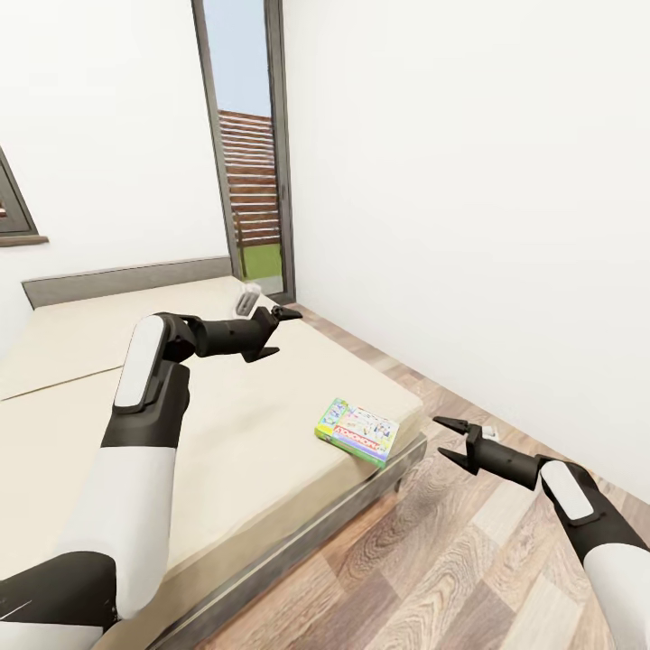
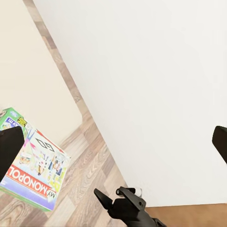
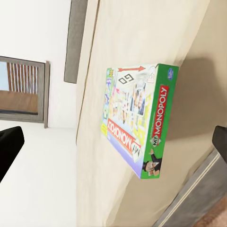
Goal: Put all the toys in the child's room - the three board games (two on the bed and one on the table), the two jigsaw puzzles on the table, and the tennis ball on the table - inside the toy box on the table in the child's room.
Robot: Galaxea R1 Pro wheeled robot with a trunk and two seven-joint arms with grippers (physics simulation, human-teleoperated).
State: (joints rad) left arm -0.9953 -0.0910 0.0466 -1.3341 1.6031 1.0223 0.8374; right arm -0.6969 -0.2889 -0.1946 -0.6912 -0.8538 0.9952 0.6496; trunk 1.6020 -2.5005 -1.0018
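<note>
The child's room [image 1: 469, 181] has white walls, a light wood-plank floor [image 1: 433, 560] and a tall dark-framed window [image 1: 248, 153] at the far side. The bed [image 1: 226, 433] takes up the left and middle of the head view: a plain beige mattress on a grey-brown frame with a low headboard along the far wall. The left arm [image 1: 144, 424] reaches out over the mattress, its white and black links rising from the near left. The right arm [image 1: 578, 515] comes in from the near right, held over the floor just right of the bed. One board game, the Monopoly box [image 1: 358, 431], lies flat on the mattress close to the bed's near right corner, its green side and red banner facing the right arm. The left gripper [image 1: 275, 332] hangs above the far part of the mattress, well apart from the box, fingers spread wide and holding nothing. The right gripper [image 1: 453, 441] is near the box without touching it, fingers also wide apart and empty.
</note>
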